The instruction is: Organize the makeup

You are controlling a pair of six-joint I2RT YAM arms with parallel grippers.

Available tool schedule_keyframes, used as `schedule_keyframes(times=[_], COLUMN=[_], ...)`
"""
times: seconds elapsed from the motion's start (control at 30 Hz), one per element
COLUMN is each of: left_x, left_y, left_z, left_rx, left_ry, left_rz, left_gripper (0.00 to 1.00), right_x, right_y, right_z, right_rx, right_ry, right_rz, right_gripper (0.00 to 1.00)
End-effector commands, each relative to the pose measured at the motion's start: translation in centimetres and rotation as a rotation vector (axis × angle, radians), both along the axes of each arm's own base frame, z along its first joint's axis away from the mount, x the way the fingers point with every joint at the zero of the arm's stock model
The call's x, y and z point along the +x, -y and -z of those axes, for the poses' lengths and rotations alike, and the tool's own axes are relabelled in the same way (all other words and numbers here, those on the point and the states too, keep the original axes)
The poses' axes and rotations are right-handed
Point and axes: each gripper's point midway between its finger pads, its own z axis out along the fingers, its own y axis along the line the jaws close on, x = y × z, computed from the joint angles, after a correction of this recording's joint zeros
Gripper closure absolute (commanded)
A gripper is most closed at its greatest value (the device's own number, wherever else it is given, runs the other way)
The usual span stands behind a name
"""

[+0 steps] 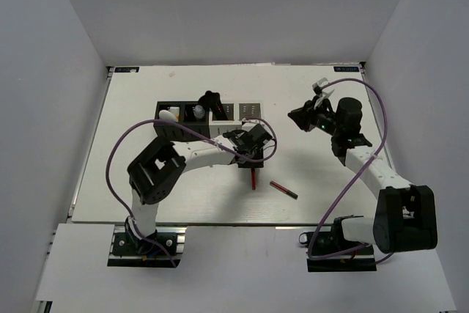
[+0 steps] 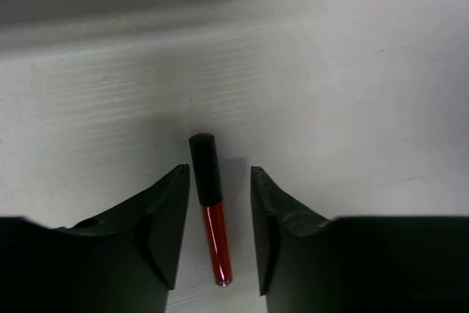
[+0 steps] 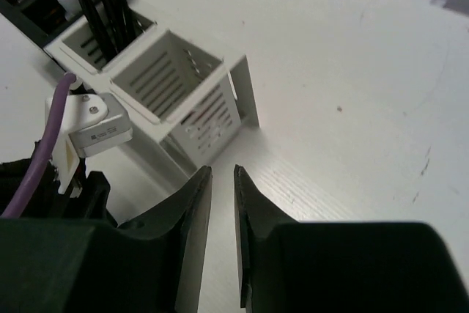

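Pincer (image 2: 220, 172) low astride red stick (image 2: 211, 210)

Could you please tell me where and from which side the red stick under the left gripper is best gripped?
Grip the red stick across its thin width near the join with its black cap, coming straight down. It lies flat on the table, lengthwise between the left gripper's open fingers, so both long sides are free.
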Motion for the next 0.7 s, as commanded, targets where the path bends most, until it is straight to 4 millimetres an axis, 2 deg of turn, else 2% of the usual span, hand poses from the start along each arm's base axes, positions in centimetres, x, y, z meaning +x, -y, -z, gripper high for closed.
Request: schedule_keyframes(times=[0.0, 0.27, 0.37, 0.4, 0.47, 0.5, 0.6, 0.67], left_x=[0.2, -0.6, -1.2, -1.3, -1.4, -1.4, -1.7, -1.1], left_y=[-0.8, -1.1, -1.1, -1.3, -1.4, -1.4, -0.3, 0.8], left_z=[-0.1, 1.6, 2.4, 2.7, 2.8, 2.6, 1.0, -2.1], left_rx=[0.111, 0.210, 0.232, 0.241, 0.249, 0.248, 0.216, 0.141], left_ry=[-0.003, -0.045, -0.064, -0.071, -0.079, -0.075, -0.039, 0.022], left_rz=[-0.029, -0.036, -0.026, -0.025, -0.022, -0.020, 0.023, 0.066], left_gripper=[0.52, 0.57, 0.64, 0.71, 0.79, 0.85, 0.93, 0.97], right_x=[-0.8, -0.9, -0.9, -0.9, -1.1, -1.1, -1.6, -2.1], right_y=[1.5, 2.8, 2.9, 3.2, 3.2, 3.3, 3.4, 3.5], right_z=[0.6, 1.2, 1.3, 1.3, 1.5, 1.7, 2.1, 2.6], right_rx=[-0.019, -0.008, -0.002, 0.000, -0.001, -0.002, -0.011, -0.010], right_ry=[-0.017, -0.037, -0.043, -0.045, -0.053, -0.060, -0.077, -0.102], right_rz=[0.037, 0.064, 0.067, 0.073, 0.068, 0.071, 0.060, 0.051], right_gripper=[0.75, 0.75, 0.75, 0.75, 0.74, 0.74, 0.62, 0.55])
